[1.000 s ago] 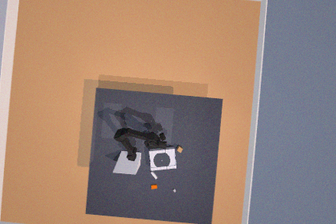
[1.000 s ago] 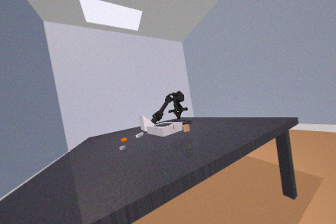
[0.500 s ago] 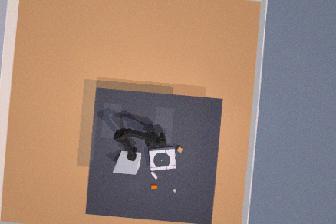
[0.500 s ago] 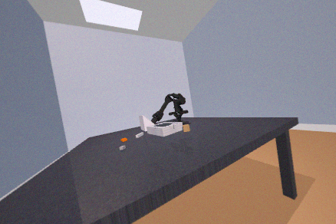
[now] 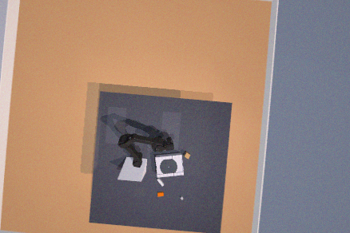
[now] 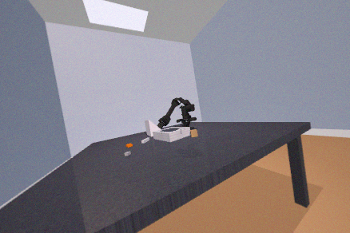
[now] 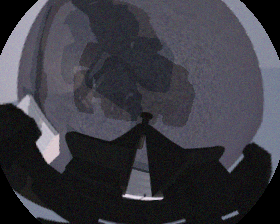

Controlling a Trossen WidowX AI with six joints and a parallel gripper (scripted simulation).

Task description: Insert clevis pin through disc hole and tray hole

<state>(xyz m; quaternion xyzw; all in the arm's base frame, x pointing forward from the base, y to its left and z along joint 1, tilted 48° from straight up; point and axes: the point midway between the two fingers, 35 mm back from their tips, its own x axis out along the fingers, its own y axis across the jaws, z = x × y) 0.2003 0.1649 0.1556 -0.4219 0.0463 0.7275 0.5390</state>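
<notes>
The white rimmed tray (image 5: 158, 174) (image 6: 173, 136) stands on the dark table beside the arm's base, with the grey disc (image 5: 165, 167) (image 6: 171, 129) lying flat inside it. My gripper (image 5: 164, 146) (image 6: 184, 121) (image 7: 143, 127) hangs over the bare table just behind the tray, a little above it. It is shut on the thin steel pin (image 7: 145, 129), which points down from between the fingers in the wrist view. A strip of the tray's pale rim (image 7: 40, 134) shows at the left of the wrist view. The holes in the disc and the tray are too small to make out.
A tan cube (image 5: 187, 155) (image 6: 194, 133) sits by the tray's corner. A small white block (image 5: 160, 182) (image 6: 145, 140), an orange block (image 5: 161, 195) (image 6: 129, 145) and a tiny white piece (image 5: 181, 198) (image 6: 127, 153) lie beyond the tray. The arm's white base plate (image 5: 129, 173) (image 6: 149, 127) is beside it.
</notes>
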